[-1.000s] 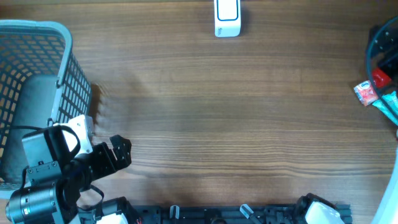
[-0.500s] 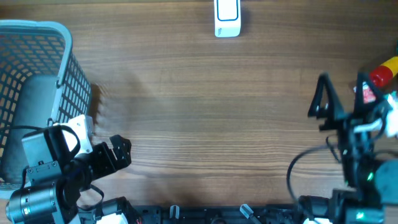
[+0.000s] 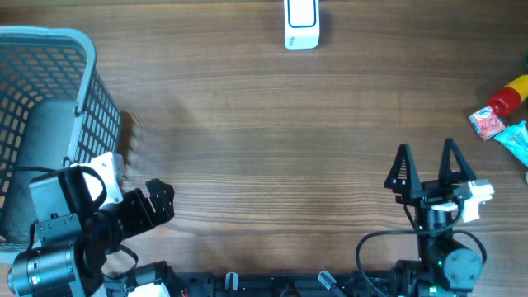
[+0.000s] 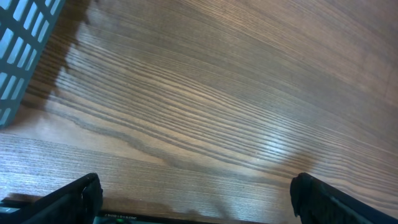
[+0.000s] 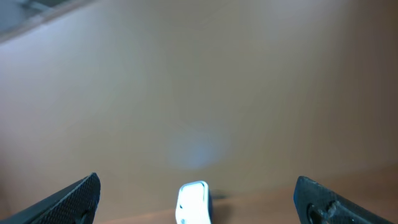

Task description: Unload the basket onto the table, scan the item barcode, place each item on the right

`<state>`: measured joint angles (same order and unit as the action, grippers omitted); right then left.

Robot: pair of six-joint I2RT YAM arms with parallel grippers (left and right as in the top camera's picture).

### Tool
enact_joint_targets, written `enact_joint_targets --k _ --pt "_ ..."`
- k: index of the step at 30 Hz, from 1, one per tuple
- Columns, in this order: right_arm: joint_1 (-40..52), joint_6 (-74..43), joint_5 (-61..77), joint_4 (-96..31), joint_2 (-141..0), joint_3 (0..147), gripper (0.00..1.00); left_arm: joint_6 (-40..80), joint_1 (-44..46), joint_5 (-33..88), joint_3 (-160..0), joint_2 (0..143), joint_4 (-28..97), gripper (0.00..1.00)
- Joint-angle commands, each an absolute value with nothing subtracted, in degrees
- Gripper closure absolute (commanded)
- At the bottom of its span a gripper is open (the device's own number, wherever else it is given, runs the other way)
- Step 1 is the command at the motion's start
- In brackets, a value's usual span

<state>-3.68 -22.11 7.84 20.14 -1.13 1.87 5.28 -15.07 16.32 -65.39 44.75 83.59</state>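
The white barcode scanner stands at the table's far edge, in the middle. Grocery items lie at the right edge: a red-and-yellow bottle, a red packet and a teal packet. My right gripper is open and empty, left of the items and apart from them, pointing at the far side. In the right wrist view the scanner shows blurred between the wide-apart fingertips. My left gripper is open over bare wood at the near left, holding nothing.
A blue-grey plastic basket stands at the left edge, beside the left arm; its corner shows in the left wrist view. A black rail runs along the near edge.
The right arm came off the items at the right edge and swung left and toward the near side, uncovering the bottle. The left arm has not moved.
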Motion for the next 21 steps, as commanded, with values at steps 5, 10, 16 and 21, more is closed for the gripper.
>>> enact_joint_targets --k 5,10,16,21 --pt "-2.8 -22.5 2.3 2.8 -0.1 0.3 0.00 5.6 -15.1 16.2 -65.5 44.6 83.4 0.00" --pt "-2.8 -17.8 3.6 0.1 -0.2 0.3 0.01 5.6 -15.1 16.2 -65.5 44.6 83.4 0.00" --pt "-2.8 -18.2 3.4 0.1 -0.2 0.3 0.00 5.6 -15.1 16.2 -65.5 44.6 83.4 0.00" --pt "-2.8 -18.2 3.4 0.1 -0.2 0.3 0.00 5.6 -15.1 16.2 -65.5 44.6 83.4 0.00"
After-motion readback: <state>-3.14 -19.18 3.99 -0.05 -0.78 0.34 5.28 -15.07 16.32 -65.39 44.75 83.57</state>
